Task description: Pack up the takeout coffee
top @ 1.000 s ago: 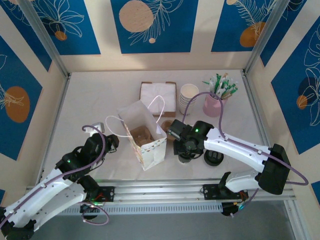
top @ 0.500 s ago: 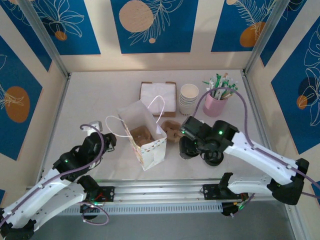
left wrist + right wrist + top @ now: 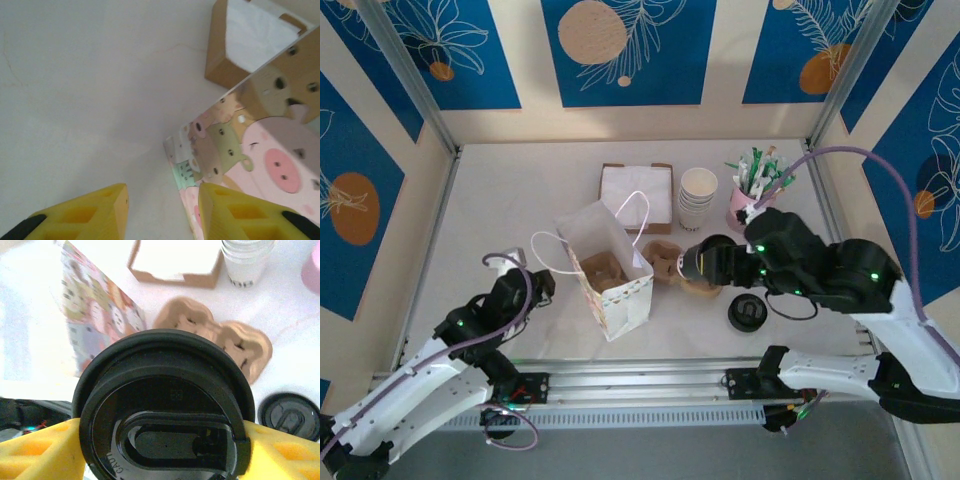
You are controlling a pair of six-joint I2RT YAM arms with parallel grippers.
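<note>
Right of centre in the overhead view, just beside the paper bag (image 3: 620, 295) and the pulp carrier (image 3: 665, 262), the takeout coffee (image 3: 162, 405) is clamped between the right hand's (image 3: 162, 450) fingers. The left hand (image 3: 160, 210) rests half-spread on nothing at the bag's lower left. I'd worry the cup clips the unheld bag and tips it, or a hard squeeze pops the lid. I count one lidded coffee, one loose lid (image 3: 747, 313), one bag, one carrier, one cup stack (image 3: 698, 195), one napkin box (image 3: 637, 188) and one pink holder (image 3: 748, 210).
</note>
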